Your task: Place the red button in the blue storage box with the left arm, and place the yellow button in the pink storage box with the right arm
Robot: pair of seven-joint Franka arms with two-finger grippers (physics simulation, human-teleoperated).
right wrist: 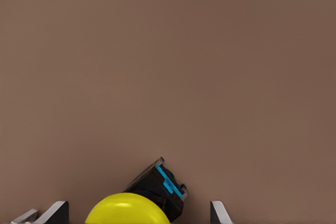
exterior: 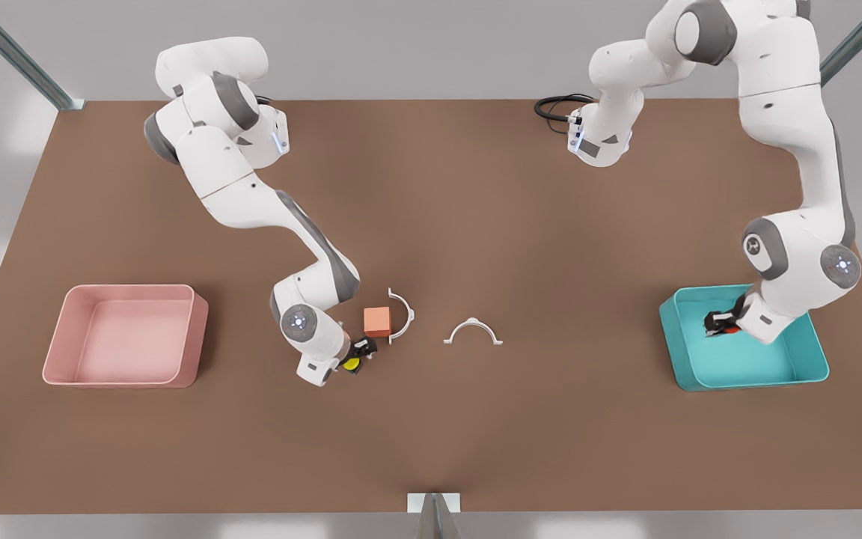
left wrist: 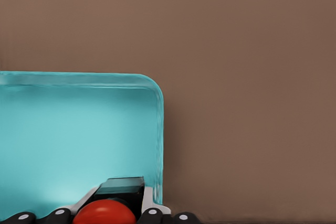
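The left end effector [exterior: 720, 326] sits inside the blue storage box [exterior: 798, 372], pinching the red button [left wrist: 103, 212]. The right end effector [exterior: 356, 358] straddles the yellow button [right wrist: 127, 209] on the worktop [exterior: 476, 434], fingers [right wrist: 54, 212] spread; the pink storage box [exterior: 57, 352] lies well apart. Both buttons look light and rigid; the domed caps seem slippery, so the squarer black bases are likely the better hold.
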